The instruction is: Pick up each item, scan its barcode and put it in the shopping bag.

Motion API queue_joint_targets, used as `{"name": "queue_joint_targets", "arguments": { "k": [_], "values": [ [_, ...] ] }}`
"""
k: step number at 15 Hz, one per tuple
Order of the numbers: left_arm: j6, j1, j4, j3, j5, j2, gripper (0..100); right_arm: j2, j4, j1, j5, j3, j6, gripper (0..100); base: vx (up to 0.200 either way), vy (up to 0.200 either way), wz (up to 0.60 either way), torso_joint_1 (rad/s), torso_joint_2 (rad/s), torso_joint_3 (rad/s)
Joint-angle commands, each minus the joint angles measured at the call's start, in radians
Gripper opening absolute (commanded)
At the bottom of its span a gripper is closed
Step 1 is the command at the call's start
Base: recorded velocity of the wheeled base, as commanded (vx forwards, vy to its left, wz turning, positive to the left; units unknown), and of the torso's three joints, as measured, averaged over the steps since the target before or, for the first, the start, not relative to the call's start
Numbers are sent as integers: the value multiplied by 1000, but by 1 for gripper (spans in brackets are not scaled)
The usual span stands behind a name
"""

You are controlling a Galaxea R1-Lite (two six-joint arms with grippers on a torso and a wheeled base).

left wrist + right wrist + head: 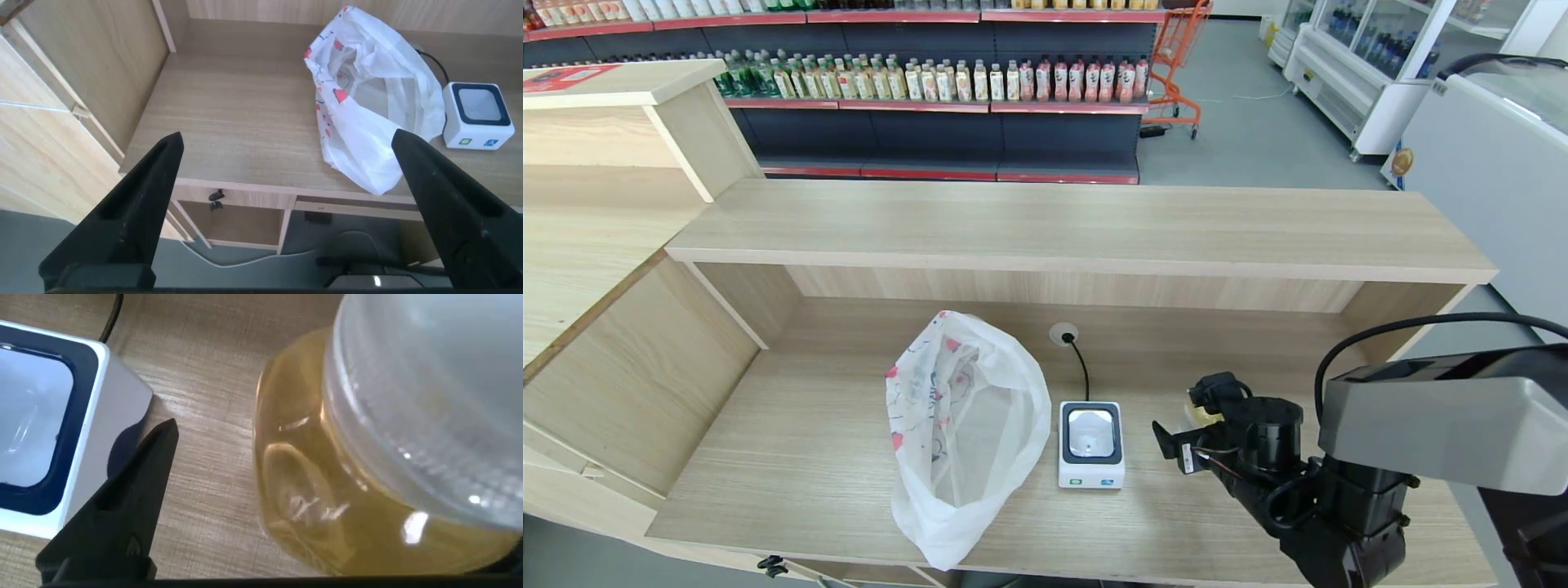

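- My right end effector (pixel 1188 416) is down at the table (pixel 768 457), on the right side of the scanner (pixel 1091 443). The jar (pixel 310 498) of amber liquid with a pale lid sits right in front of it.
- The right end effector is spread. In the right wrist view one dark finger (pixel 114 514) stands clear of the jar, with bare wood showing between them. I cannot make out the far finger properly.
- The relation I care about is that the jar is between the spread fingers or just ahead of them, so the right arm is by far the nearer one. The scanner is just beside it on the side towards the shopping bag (pixel 968 425).
- I judge the jar to be standing upright on the table, its long axis vertical and its lid pointing up at the wrist camera. I see no barcode on it from here.
- My left end effector (pixel 286 139) is spread wide with nothing in it. It hangs above the near edge of the table, well apart from the jar, with the bag between them.
- The bag lies left of the scanner with its mouth gaping open.
- Next, as I see it, I press the fingers onto the jar's body below the lid.
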Motion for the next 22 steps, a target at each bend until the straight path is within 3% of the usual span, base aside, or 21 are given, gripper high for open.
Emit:
{"name": "queue_joint_targets", "arguments": {
  "k": [1, 5, 6, 15, 18, 20, 22],
  "values": [
    [0, 0, 1, 0, 0, 0, 100, 12, -1, 0, 11, -7, -1, 100, 0, 0, 0, 0, 0, 0],
    [0, 0, 1, 0, 0, 0, 100, 30, -35, 0, 65, -36, 1, 100, 0, 0, 0, 0, 0, 0],
    [0, 0, -1, 0, 0, 0, 100, 33, -47, 0, 77, -35, -2, 0, 0, 0, 0, 0, 0, 0],
    [0, 0, 1, 0, 0, 0, 100, 46, -64, -5, 79, -26, -50, 0, 0, 0, 0, 0, 0, 0],
    [0, 0, -1, 0, 0, 0, 100, 0, -75, -8, 90, 28, -10, 0, 0, 0, 0, 0, 0, 0],
    [0, 0, 1, 0, 0, 0, 100, -134, -58, -63, 229, 111, 62, 0, 0, 0, 0, 0, 0, 0],
    [0, 0, 1, 0, 0, 0, 100, -324, 112, -181, 472, 122, 62, 0, 0, 0, 0, 0, 0, 0]
  ]
}}
